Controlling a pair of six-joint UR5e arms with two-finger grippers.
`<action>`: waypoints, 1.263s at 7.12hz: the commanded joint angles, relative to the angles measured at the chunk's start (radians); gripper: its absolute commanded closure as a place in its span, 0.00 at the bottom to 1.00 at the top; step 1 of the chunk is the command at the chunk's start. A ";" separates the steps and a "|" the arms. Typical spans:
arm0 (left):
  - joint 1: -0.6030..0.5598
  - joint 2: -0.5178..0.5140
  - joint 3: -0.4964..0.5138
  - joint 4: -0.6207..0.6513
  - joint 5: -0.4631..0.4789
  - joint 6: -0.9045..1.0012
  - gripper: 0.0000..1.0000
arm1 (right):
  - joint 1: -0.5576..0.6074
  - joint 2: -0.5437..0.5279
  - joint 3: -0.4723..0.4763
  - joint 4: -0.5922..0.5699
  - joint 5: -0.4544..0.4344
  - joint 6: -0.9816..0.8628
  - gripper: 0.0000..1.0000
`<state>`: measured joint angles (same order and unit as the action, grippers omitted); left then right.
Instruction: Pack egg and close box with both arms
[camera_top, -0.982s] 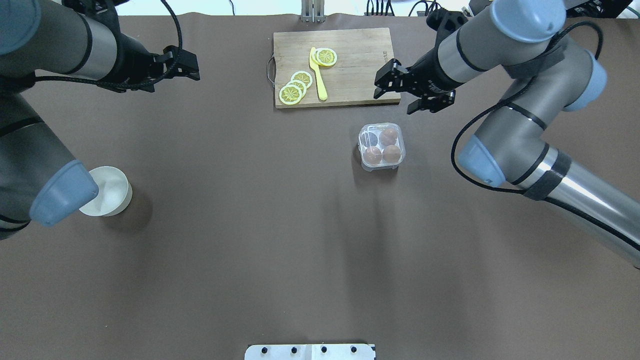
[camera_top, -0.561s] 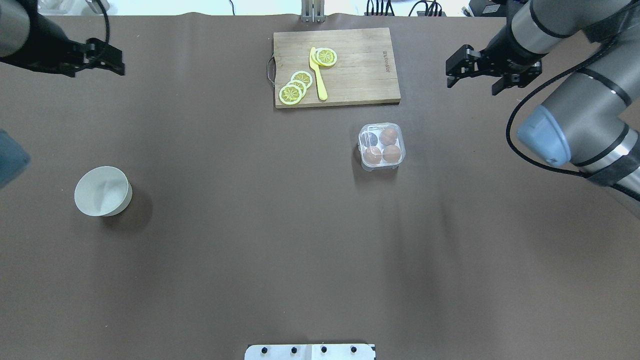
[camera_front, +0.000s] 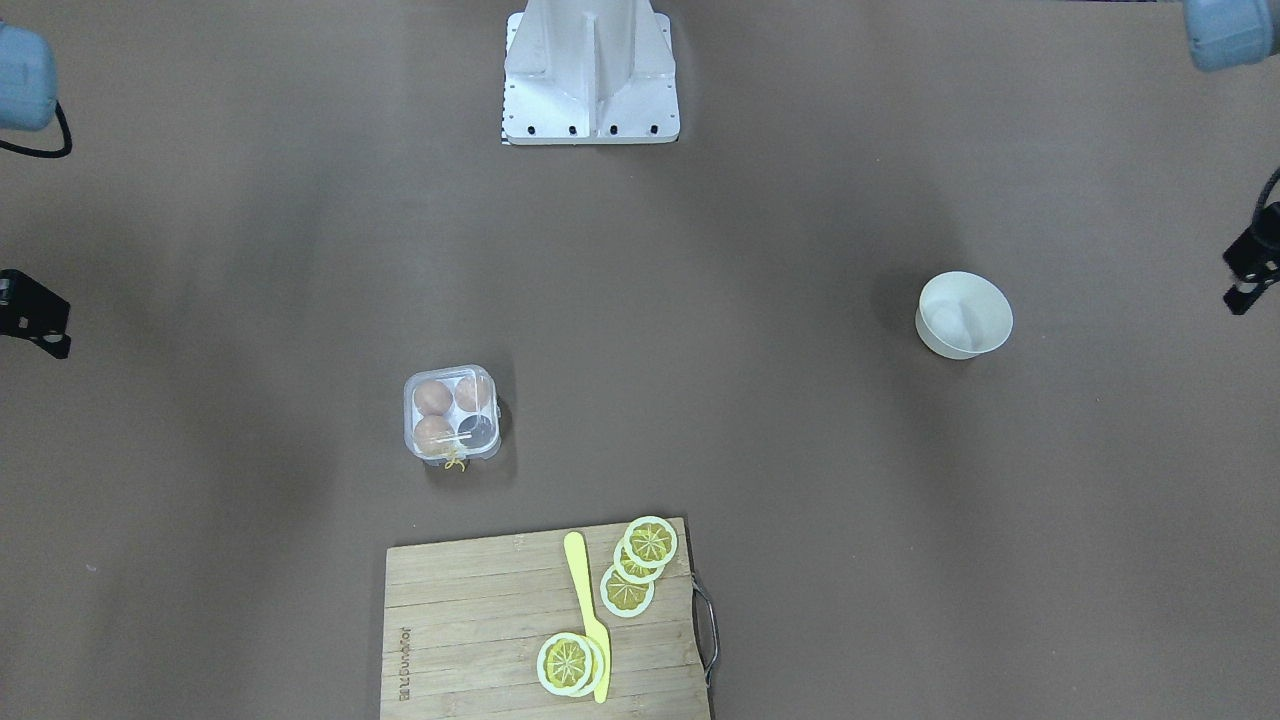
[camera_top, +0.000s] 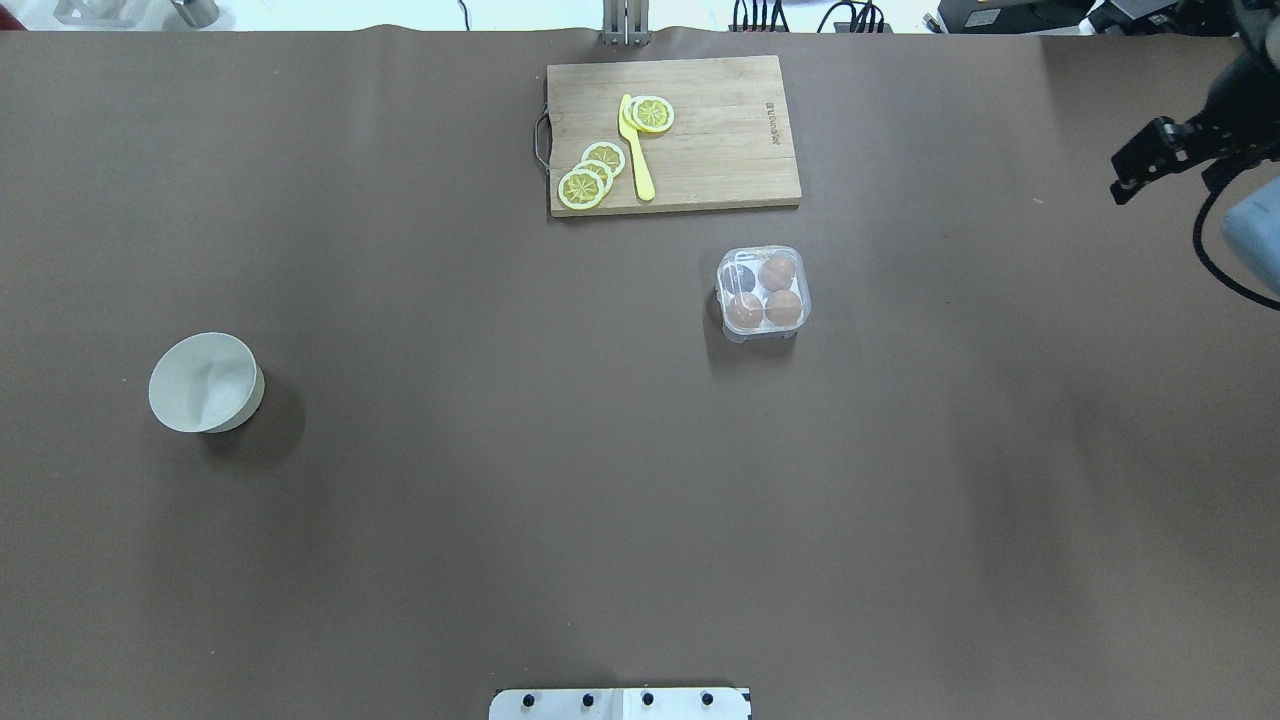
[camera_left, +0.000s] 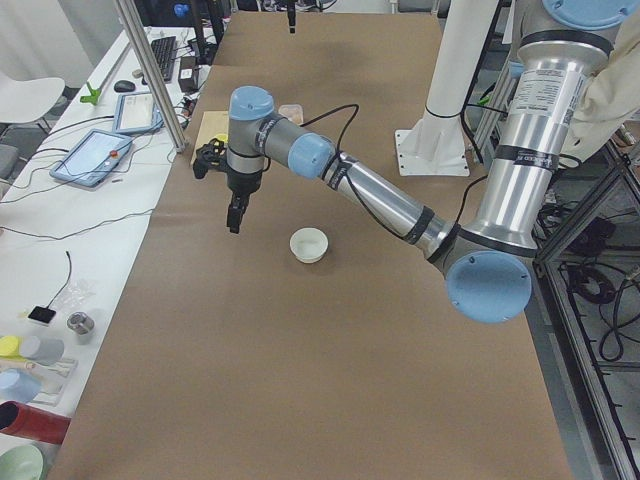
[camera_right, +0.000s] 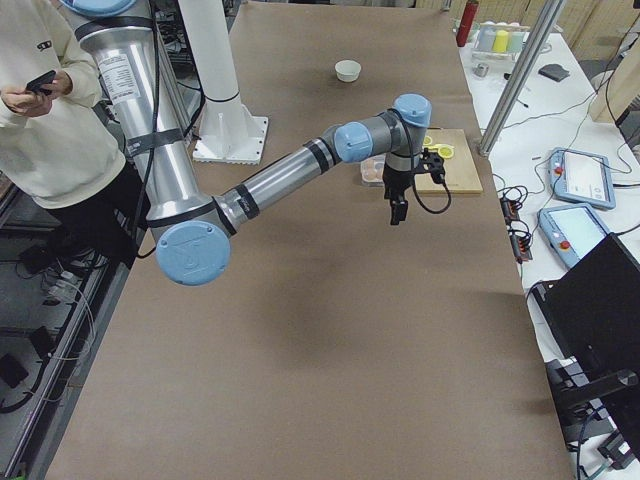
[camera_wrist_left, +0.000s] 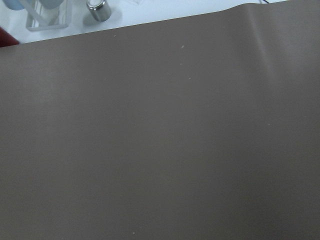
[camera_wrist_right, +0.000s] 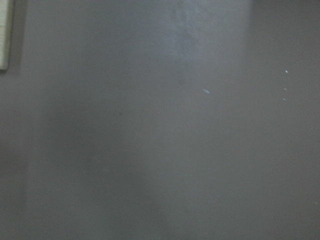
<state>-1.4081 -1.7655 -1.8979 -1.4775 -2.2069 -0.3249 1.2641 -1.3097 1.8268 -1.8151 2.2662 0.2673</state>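
Note:
The clear box (camera_top: 762, 293) sits right of the table's middle with its lid down, also in the front view (camera_front: 451, 415). Three brown eggs fill three cells, one of them the egg (camera_top: 783, 307); the fourth cell is empty. A yellow string tag hangs at the box's far side (camera_front: 455, 463). My right gripper (camera_top: 1165, 185) is open and empty at the far right edge, well away from the box. My left gripper (camera_front: 1238, 283) is open and empty over the left part of the table, out of the overhead view. Both wrist views show mostly bare brown mat.
A wooden cutting board (camera_top: 720, 150) with lemon slices (camera_top: 592, 175) and a yellow knife (camera_top: 637, 150) lies behind the box. A white bowl (camera_top: 205, 382) stands at the left. The white robot base (camera_front: 590, 75) is at the near edge. An operator (camera_right: 60, 110) stands by the robot.
Both arms have swung outward from the table's middle. The left arm has left the overhead view; the right gripper moved from the cutting board to the far right edge. The box has not moved.

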 joint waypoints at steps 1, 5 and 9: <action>-0.104 0.098 0.063 0.003 -0.047 0.205 0.02 | 0.166 -0.095 -0.081 -0.003 0.105 -0.223 0.00; -0.170 0.211 0.126 -0.007 -0.051 0.214 0.02 | 0.261 -0.213 -0.103 -0.004 0.107 -0.309 0.00; -0.184 0.227 0.143 -0.006 -0.051 0.213 0.02 | 0.267 -0.246 -0.095 0.005 0.105 -0.310 0.00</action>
<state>-1.5907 -1.5397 -1.7599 -1.4842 -2.2568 -0.1119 1.5298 -1.5529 1.7270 -1.8097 2.3717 -0.0427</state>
